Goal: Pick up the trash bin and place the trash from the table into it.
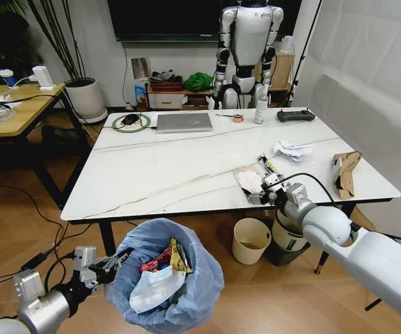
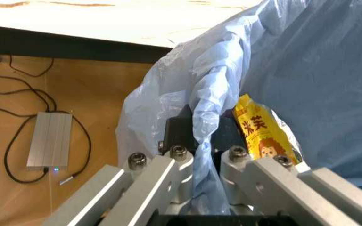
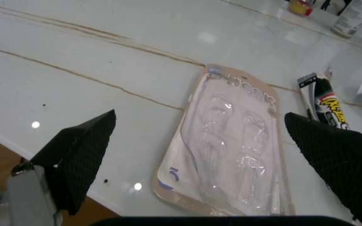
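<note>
The trash bin (image 1: 162, 278), lined with a crinkled light-blue bag, hangs below the table's (image 1: 173, 174) front edge. It holds red and yellow wrappers (image 1: 167, 257) and a pale mask (image 1: 155, 287). My left gripper (image 1: 111, 265) is shut on the bag's edge (image 2: 203, 117), beside a yellow wrapper (image 2: 259, 129). My right gripper (image 1: 266, 189) is open just above a clear blister pack (image 3: 231, 150) near the table's front edge, one finger (image 3: 80, 150) on each side. A black-and-yellow wrapper (image 3: 325, 101), crumpled white paper (image 1: 291, 149) and a torn cardboard box (image 1: 344, 170) lie nearby.
A cream bin (image 1: 250, 240) and a black-rimmed bin (image 1: 284, 233) stand under the table. A laptop (image 1: 184, 122), spray bottle (image 1: 261, 108) and controller (image 1: 296, 115) sit at the far edge. A wood table (image 1: 12, 111) is on the left. A power brick (image 2: 49, 139) lies on the floor.
</note>
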Tool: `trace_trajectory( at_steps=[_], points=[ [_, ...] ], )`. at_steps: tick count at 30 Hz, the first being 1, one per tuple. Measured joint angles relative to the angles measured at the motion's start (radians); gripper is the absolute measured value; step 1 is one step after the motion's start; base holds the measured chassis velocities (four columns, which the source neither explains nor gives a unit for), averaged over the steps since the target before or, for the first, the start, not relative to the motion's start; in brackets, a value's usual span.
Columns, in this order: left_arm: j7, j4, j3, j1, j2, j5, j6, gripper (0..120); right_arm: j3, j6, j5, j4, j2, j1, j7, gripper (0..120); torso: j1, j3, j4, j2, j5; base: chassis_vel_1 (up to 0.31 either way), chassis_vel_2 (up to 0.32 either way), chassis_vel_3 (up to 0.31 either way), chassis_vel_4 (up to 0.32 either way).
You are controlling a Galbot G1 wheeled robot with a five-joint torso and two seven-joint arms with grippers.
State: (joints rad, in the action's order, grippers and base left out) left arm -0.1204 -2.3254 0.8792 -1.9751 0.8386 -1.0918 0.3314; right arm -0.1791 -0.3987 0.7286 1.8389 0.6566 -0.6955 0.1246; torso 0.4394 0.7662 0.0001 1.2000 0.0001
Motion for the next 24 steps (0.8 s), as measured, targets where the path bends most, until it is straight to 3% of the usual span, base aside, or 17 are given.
trace_trajectory(
  at_steps=[6,19,24],
  points=[
    [0.0,0.0,0.005,-0.003,0.001,-0.003,-0.001,0,0.017,0.001,-0.043,-0.049,0.009,-0.006,-0.069,100,0.0,0.0,0.0,0.0,0.0,0.0,0.0,0.0,0.0],
    [0.0,0.003,0.002,-0.001,0.004,-0.003,-0.002,0,0.018,0.033,-0.097,-0.105,0.018,-0.009,-0.089,97,0.0,0.0,-0.0001,0.0,0.0,0.0,0.0,0.0,0.0],
    [0.0,0.006,0.002,0.001,0.004,-0.003,-0.002,0,0.012,0.053,-0.118,-0.14,0.023,0.002,-0.102,77,0.0,0.0,0.0,0.0,0.0,0.0,0.0,0.0,0.0]
  ],
)
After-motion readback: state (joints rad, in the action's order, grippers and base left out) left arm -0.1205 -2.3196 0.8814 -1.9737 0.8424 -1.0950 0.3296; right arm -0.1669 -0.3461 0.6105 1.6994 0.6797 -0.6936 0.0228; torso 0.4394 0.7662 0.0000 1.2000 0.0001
